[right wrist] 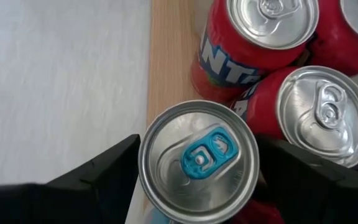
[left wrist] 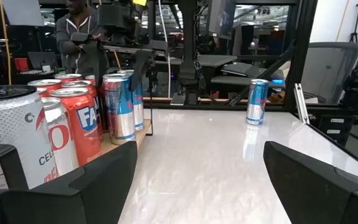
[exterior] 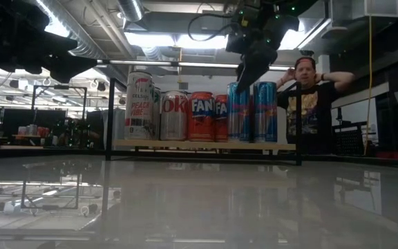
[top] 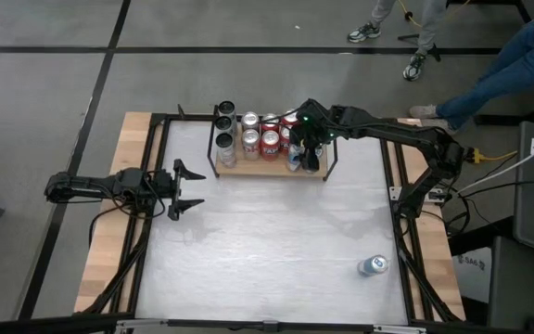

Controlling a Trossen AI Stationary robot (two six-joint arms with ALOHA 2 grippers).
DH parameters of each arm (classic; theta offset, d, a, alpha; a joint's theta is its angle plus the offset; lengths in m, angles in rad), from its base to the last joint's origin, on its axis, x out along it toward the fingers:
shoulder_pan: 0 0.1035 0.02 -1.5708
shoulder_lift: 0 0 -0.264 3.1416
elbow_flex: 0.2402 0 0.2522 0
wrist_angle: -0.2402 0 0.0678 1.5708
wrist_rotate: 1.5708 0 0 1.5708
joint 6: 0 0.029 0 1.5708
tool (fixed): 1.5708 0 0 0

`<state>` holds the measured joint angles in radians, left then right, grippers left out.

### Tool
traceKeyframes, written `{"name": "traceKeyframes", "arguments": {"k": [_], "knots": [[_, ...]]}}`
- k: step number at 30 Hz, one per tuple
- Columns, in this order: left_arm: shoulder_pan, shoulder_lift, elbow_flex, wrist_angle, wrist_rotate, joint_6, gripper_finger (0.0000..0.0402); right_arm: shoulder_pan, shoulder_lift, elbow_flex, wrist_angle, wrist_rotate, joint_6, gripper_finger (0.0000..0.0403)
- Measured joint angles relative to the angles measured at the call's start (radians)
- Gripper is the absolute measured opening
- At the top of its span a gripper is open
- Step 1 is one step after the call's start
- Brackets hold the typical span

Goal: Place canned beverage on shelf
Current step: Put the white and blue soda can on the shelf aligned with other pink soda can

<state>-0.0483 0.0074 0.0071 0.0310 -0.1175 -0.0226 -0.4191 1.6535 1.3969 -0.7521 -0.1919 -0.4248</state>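
Right gripper (top: 306,156) hangs straight above the shelf (top: 248,169), at about 1 o'clock on the table (top: 276,241), and its 2 dark fingers (right wrist: 101,174) stand apart on either side of a blue-tabbed can (right wrist: 197,163), with a sliver of gap on each side, so they flank it rather than squeeze it. That can stands upright on the shelf's light wood at the end nearest the right arm, just beside the red Fanta can (right wrist: 253,37) and another red can (right wrist: 322,115). From the low camera the gripper shows above the 2 tall blue cans (exterior: 253,111), which stand at the end of a row with the red and silver cans. The shelf sits at 12 o'clock on the table, its thin black rods rising at each end. One more slim blue-and-silver can (top: 372,266) stands alone near 4 o'clock, well apart from everything. Left gripper (top: 185,188) waits at 9 o'clock, well above the table, jaws spread wide and holding nothing. Beyond the table a person (exterior: 311,104) stands with both arms raised to the head.
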Motion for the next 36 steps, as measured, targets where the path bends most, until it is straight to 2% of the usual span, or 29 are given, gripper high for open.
{"name": "traceKeyframes", "arguments": {"k": [10, 16, 19, 24, 29, 32, 36], "knots": [[0.000, 0.000, 0.000, -0.001, 0.001, 0.000, 0.0345, 0.000, -0.001, 0.152, -0.144, -0.001, 0.000, 0.0305], [0.000, 0.000, 0.000, -0.001, 0.001, 0.000, 0.0345, 0.019, -0.002, 0.309, -0.345, 0.000, 0.001, 0.0305], [0.000, 0.000, 0.000, -0.001, 0.001, 0.000, 0.0345, 0.063, -0.002, 0.394, -0.442, 0.000, 0.036, 0.0305], [0.000, 0.000, 0.000, -0.001, 0.000, 0.000, 0.0345, 0.203, -0.004, 0.488, -0.555, -0.002, 0.185, 0.0305], [0.000, 0.000, 0.000, -0.001, 0.000, 0.000, 0.0345, 0.413, -0.004, 0.506, -0.658, 0.004, 0.363, 0.0305], [0.000, 0.000, 0.000, -0.001, 0.000, 0.001, 0.0345, 0.557, -0.003, 0.506, -0.700, 0.049, 0.513, 0.0305], [0.000, 0.000, 0.000, -0.001, 0.000, 0.001, 0.0345, 0.742, -0.003, 0.506, -0.733, 0.170, 0.744, 0.0305]]}}
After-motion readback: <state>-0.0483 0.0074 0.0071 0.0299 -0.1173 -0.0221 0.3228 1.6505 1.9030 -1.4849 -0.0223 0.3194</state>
